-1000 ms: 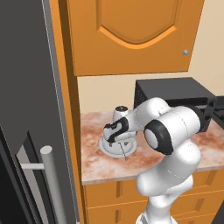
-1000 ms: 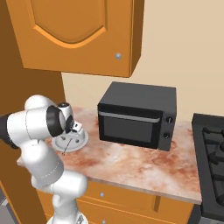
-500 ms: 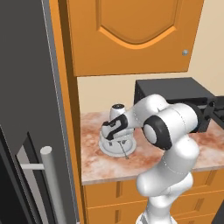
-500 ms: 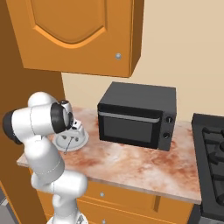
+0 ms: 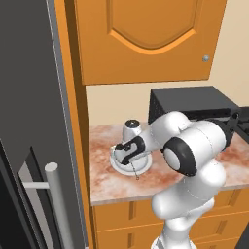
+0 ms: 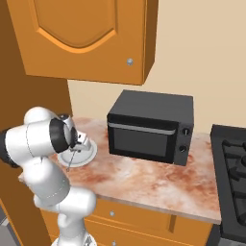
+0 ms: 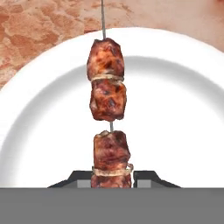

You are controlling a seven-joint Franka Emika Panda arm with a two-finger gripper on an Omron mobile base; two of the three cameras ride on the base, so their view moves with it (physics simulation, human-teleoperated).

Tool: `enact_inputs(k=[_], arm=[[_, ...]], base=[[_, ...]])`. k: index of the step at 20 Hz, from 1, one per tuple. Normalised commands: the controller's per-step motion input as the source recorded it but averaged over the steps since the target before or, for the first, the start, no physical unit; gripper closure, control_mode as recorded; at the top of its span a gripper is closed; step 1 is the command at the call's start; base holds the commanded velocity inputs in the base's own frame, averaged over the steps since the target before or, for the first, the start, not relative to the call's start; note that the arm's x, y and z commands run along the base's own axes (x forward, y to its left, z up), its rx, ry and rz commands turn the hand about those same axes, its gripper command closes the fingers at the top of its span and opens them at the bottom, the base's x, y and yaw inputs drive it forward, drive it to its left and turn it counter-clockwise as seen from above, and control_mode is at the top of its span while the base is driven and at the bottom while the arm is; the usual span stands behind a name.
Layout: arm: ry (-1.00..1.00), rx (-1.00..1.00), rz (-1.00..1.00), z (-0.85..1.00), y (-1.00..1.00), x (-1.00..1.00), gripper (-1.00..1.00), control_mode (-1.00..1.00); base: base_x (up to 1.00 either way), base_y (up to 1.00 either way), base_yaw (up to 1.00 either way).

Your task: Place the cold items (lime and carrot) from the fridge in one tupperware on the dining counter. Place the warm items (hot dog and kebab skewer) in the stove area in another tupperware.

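Kebab skewer [image 7: 107, 127] on white plate [image 7: 183, 113], counter [image 5: 160, 177] beside microwave [image 6: 150, 127]: I judge the pickup in hand, my jaws closed around the nearest meat chunk, a straight lift next; tupperware unseen, the chunk's near end cut off.

This is a home kitchen: orange wooden cabinets [image 6: 81, 38], a reddish marble counter [image 6: 158, 180], a black microwave oven [image 6: 149, 127] beside the gripper [image 7: 112, 177], a dark stove [image 6: 235, 178] further.
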Motion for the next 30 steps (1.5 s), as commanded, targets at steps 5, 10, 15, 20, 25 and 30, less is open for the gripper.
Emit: enact_inputs(k=[5,10,15,20,25,30], arm=[[-0.15,0.01,0.0,0.24,-0.01,-0.52,1.0,-1.0],[0.0,0.08,0.0,0.6,-0.22,-0.46,1.0,-1.0],[0.0,0.07,0.0,0.74,-0.26,-0.36,1.0,-1.0],[0.0,0.0,-0.07,0.76,-0.01,-0.33,1.0,-1.0],[0.01,0.0,-0.08,0.82,0.0,-0.26,1.0,-1.0],[0.07,0.0,-0.09,0.7,0.0,-0.18,1.0,-1.0]], base=[[0.0,0.0,0.0],[0.0,0.0,0.0],[0.0,0.0,0.0],[0.0,0.0,0.0],[0.0,0.0,0.0],[0.0,0.0,0.0]])
